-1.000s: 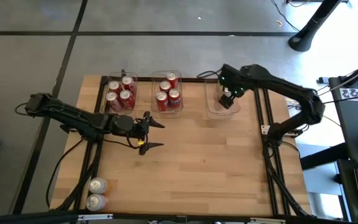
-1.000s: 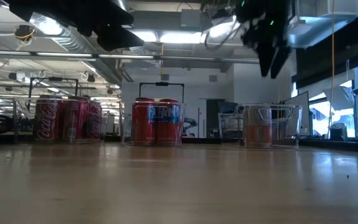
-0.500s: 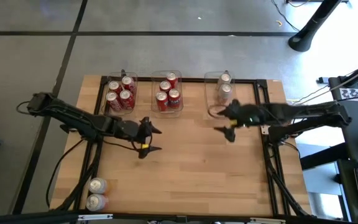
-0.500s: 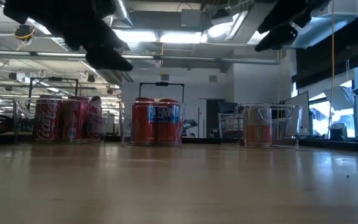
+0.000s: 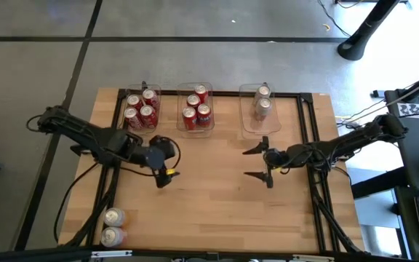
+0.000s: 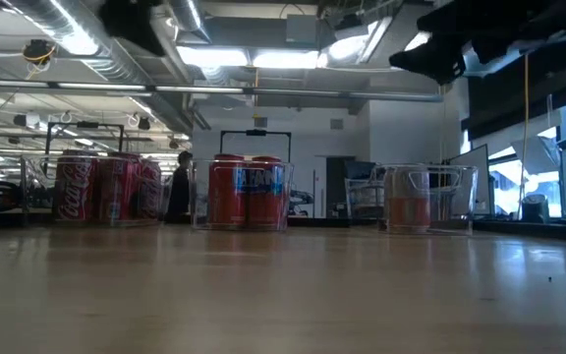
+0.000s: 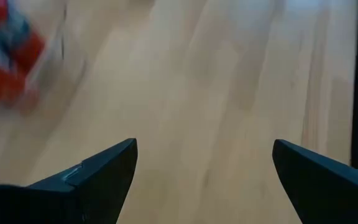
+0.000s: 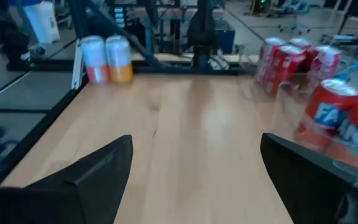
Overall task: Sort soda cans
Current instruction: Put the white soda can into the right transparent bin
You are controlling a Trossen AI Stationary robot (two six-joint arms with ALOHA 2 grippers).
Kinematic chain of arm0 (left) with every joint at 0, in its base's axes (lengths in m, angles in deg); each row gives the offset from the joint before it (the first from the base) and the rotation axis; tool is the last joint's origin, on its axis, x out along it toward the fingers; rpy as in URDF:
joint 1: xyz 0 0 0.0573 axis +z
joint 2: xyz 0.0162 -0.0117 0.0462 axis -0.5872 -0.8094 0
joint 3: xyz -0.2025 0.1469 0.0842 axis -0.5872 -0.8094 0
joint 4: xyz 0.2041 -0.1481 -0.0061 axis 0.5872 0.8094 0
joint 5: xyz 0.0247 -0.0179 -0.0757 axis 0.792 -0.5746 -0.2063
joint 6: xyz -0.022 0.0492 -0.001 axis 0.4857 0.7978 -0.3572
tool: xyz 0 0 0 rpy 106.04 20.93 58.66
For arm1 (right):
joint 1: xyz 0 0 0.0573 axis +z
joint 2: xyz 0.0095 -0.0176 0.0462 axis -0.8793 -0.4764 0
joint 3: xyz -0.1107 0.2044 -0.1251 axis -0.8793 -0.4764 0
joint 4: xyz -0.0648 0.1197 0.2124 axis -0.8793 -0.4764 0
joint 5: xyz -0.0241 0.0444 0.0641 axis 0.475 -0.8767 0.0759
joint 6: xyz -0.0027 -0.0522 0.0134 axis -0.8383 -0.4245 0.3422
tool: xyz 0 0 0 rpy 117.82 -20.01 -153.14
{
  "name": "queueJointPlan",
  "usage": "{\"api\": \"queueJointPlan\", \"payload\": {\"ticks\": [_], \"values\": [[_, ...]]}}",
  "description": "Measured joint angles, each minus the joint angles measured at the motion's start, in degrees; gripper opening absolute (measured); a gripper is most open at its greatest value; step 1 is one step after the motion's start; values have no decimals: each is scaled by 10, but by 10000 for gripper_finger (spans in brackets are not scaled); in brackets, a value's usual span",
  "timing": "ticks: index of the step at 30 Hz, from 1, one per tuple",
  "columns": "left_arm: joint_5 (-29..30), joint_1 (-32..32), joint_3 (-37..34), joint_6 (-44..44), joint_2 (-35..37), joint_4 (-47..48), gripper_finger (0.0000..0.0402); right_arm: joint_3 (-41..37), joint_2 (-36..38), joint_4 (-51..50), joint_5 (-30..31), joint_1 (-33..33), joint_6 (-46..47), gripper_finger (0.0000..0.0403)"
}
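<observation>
Three clear bins stand along the far edge. The left bin's red cans [image 5: 140, 109] and the middle bin's red cans [image 5: 197, 109] stand upright on their bases, as do two silver cans [image 5: 262, 102] in the right bin. Two more silver cans [image 5: 112, 225] stand at the near-left corner, also seen in the right wrist view [image 8: 106, 59]. My left gripper [image 5: 164, 166] hovers open over bare wood left of centre [image 7: 204, 155]. My right gripper [image 5: 255, 162] hovers open right of centre, pointing toward the table's left [image 8: 194, 149].
Black frame rails [image 5: 313, 145] run along both sides of the table. Bare wood [image 5: 209, 196] lies between and in front of the two grippers. In the low view the bins [image 6: 247, 192] line the far edge, with both arms high above the table.
My right gripper has drawn back from over the right bin toward the near edge and the table's middle, turning to point left; two silver cans now show in that bin. My left gripper has pulled back slightly toward the left and turned, staying open.
</observation>
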Motion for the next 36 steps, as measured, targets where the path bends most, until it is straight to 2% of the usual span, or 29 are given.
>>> {"api": "queueJointPlan", "payload": {"ticks": [7, 12, 16, 22, 31, 36], "values": [[-5, -80, 11, -211, -3, 136, 363, -15, -22, 11, -8, 4, 4, 351], [-10, -142, 11, -334, -3, 177, 363, -15, -47, 53, -13, 4, -1, 351], [-40, -183, 11, -429, -4, 200, 363, -15, -61, 78, -15, 3, -8, 351], [-101, -218, 11, -529, -24, 216, 363, -15, -88, 104, -29, 3, -16, 351], [-271, -249, 11, -617, -97, 233, 363, -15, -117, 114, -43, 3, -21, 351], [-339, -273, 10, -659, -119, 251, 363, -15, -124, 142, -43, 3, -31, 351]]}}
